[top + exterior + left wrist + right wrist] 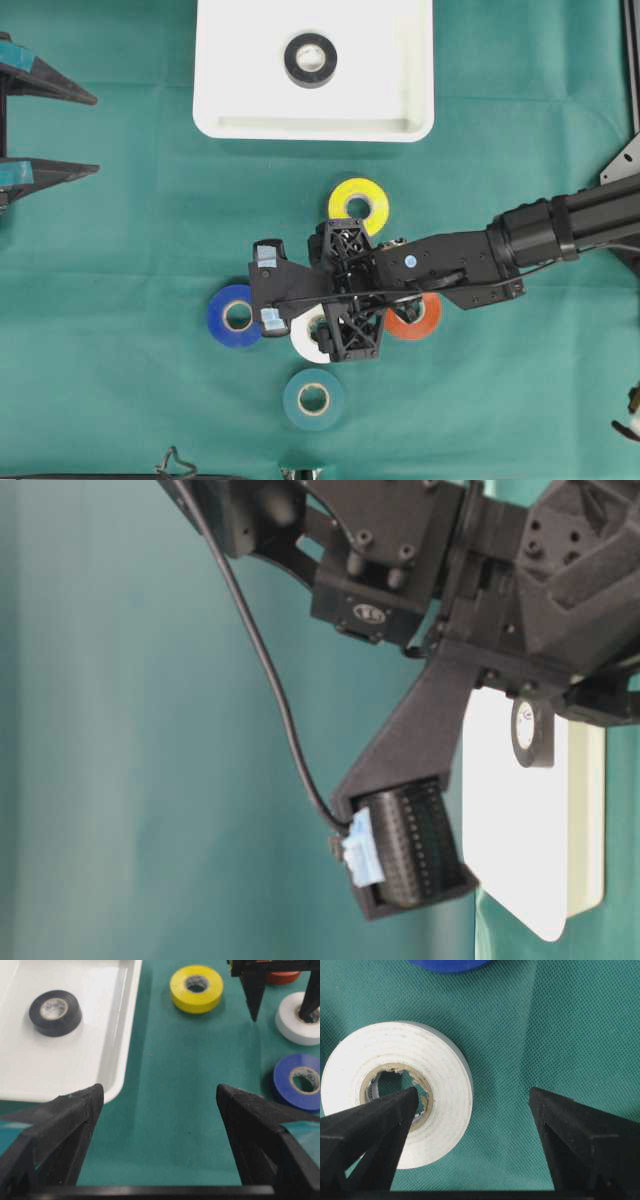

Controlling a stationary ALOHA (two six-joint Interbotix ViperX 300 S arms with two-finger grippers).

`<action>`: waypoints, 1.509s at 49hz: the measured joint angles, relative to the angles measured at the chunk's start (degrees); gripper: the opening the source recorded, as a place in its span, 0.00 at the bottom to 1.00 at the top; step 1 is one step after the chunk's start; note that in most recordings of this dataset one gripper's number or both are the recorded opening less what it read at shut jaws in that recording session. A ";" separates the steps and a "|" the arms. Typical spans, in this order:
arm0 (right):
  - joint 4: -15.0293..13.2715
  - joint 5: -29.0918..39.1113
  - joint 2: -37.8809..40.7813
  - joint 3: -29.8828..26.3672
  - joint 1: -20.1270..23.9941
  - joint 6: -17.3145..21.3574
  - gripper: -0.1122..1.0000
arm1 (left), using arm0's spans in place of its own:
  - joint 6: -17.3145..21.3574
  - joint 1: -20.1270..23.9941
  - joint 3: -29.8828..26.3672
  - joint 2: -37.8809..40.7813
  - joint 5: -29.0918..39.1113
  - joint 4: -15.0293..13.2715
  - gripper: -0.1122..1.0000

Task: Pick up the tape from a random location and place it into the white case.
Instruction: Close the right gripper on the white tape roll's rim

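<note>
Item: right tool [472,1105], jaws spread wide and empty, stood over white tape [397,1092], one finger in its core, roll lying toward nine o'clock.

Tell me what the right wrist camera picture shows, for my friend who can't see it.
A white tape roll lies flat on green cloth, close up. The robot's open right tool has one black finger over the roll's middle hole and the other beside the roll. A blue roll's edge peeks in on top.
</note>
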 measured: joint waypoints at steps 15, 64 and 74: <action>0.09 -0.26 0.00 0.09 -0.09 0.09 0.93 | 0.00 0.00 0.18 0.00 -0.09 0.09 0.97; -0.44 -1.05 1.05 -0.88 0.00 -0.88 0.37 | 0.00 -0.09 0.09 0.00 0.00 0.00 0.97; -0.35 -1.14 1.05 -0.88 0.00 -0.88 0.37 | 0.00 -0.09 0.18 0.00 0.00 0.09 0.97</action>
